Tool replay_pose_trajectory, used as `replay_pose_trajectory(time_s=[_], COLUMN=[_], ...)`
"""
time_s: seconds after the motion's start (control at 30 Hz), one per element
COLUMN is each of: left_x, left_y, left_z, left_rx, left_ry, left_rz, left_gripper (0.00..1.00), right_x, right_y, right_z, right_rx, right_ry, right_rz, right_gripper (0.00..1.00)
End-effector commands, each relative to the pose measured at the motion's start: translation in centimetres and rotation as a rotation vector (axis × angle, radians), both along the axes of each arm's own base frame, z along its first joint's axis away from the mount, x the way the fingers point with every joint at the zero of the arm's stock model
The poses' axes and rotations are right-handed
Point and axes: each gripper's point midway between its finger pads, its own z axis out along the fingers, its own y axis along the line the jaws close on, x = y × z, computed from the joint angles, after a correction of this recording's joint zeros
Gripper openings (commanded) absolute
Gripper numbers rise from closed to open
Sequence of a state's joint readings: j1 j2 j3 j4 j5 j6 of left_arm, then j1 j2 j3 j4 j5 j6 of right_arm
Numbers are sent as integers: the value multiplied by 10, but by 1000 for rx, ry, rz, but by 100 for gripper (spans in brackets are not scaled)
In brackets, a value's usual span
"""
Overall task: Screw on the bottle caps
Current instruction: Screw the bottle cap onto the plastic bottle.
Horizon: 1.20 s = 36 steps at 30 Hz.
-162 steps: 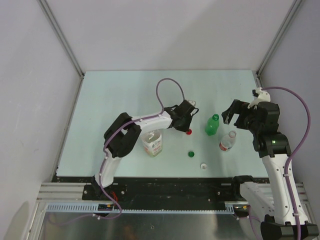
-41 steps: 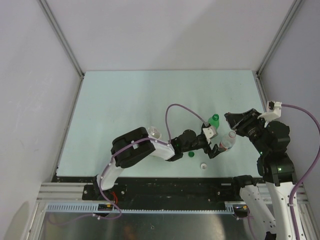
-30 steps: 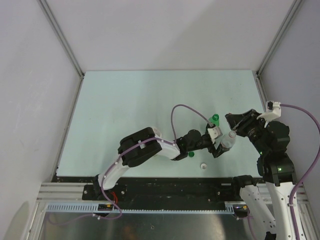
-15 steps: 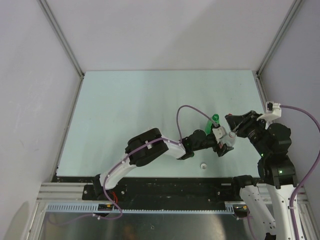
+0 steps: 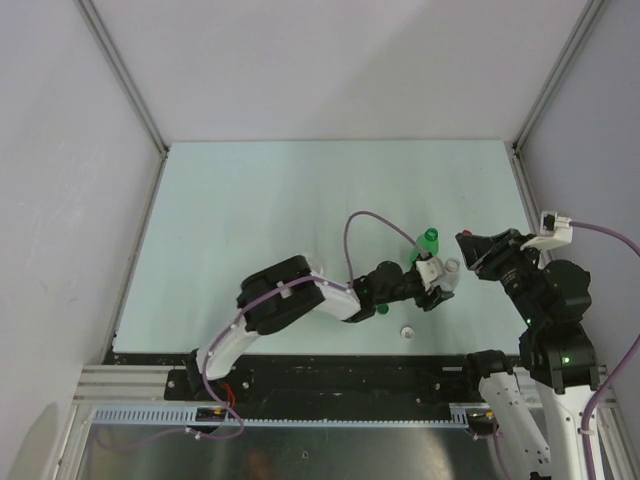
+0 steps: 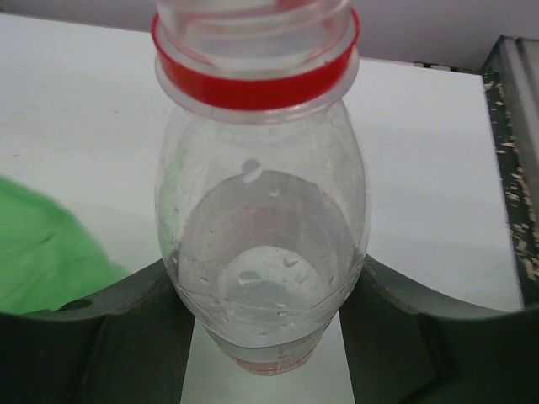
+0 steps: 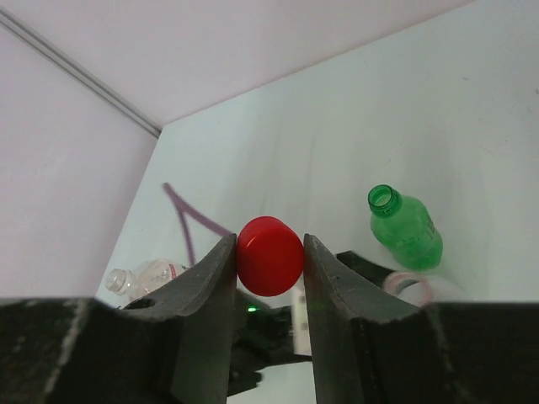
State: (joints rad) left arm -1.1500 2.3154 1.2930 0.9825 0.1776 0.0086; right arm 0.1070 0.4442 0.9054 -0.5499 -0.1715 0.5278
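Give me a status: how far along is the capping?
Done: nothing; the green bottle stands open. In hand: right claw pinches the red cap; left claw grips the uncapped clear bottle. To do: all three caps, with the green cap and white cap on the table.

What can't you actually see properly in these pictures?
- Top view: the right end effector hides the round red plastic cap.
- Left wrist view: the top edge cuts off the small clear plastic bottle's mouth; whether the left end effector grips it is unclear.
- Top view: the left arm partly covers the small round green plastic cap.
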Motion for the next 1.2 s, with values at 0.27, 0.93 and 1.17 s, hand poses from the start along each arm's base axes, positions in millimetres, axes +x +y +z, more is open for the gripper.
replay_pose_trajectory(time_s=[0.27, 0.93, 1.17], left_x=[-50, -66, -68], left_y=[115, 205, 208], left_z=[155, 112, 118], left_rx=[-90, 326, 323], left_ry=[5, 196, 182], left_rz=[29, 183, 172], left_gripper=[51, 49, 49], right_x=[-42, -6, 0], right_y=[14, 127, 125], right_z=[47, -8, -21], right_rx=[-48, -232, -344], right_ry=[-221, 2, 43], right_rz=[125, 687, 622], right_gripper=[29, 24, 24])
